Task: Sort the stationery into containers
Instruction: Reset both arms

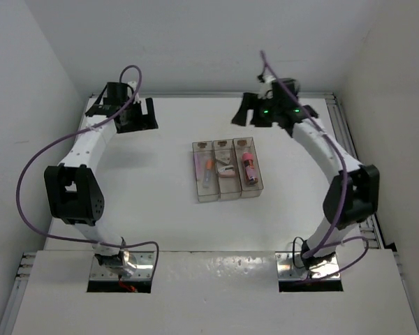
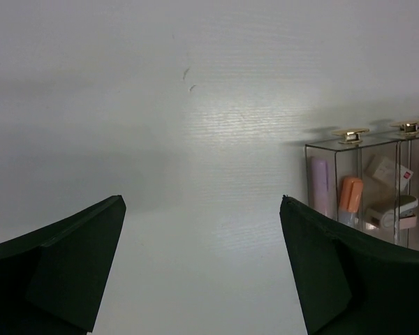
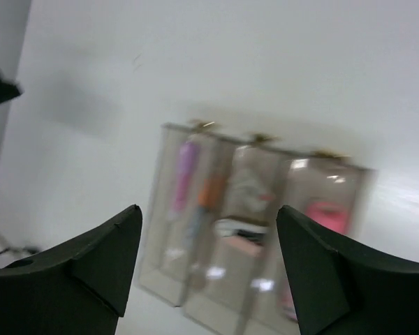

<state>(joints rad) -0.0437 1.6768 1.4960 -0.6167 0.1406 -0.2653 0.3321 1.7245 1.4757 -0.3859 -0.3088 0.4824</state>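
All the stationery lies in the containers [image 1: 229, 194] at mid-table [image 1: 146, 188]. The lilac stick [image 2: 320, 183] and orange-ended stick [image 2: 350, 195] share the left bin, the eraser [image 2: 385, 169] is in the middle and the pink-capped cylinder [image 1: 249, 166] on the right. Sorting looks finished, which would explain why the left pincer [image 2: 201, 201] and right pincer [image 3: 208, 208] hang wide open and empty, off toward the far side.

We see a white table [image 1: 146, 202], matte top, w/ plain white walls [image 1: 195, 42] on 3 sides, a metal rail [image 1: 337, 129] along its right edge & 2 tiny scuff marks [image 2: 188, 78] on top.
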